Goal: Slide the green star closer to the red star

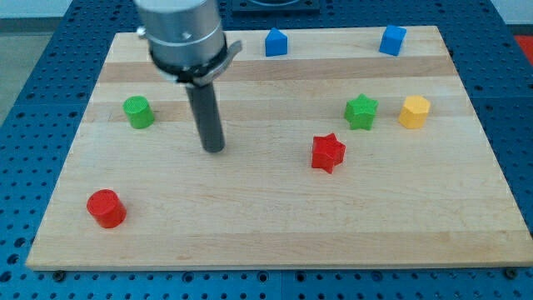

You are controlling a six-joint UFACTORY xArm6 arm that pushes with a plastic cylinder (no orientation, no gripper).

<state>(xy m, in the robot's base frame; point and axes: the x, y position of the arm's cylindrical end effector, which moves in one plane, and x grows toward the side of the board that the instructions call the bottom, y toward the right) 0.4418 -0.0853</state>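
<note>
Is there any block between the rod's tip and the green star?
No. In the camera view only bare board lies between my tip and the green star; the red star sits below that line.

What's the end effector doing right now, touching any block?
My tip: a bare rod, nothing to open or close, touching no block. It stands well to the view's left of the red star and green star, right of the green cylinder.

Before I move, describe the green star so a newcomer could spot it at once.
Start at the wooden board and look to its right half, where three blocks cluster. The green star sits in the middle row, just left of the yellow hexagonal block and up-right of the red star. It is the only green pointed shape; the green cylinder lies far left, beyond my tip.
</note>
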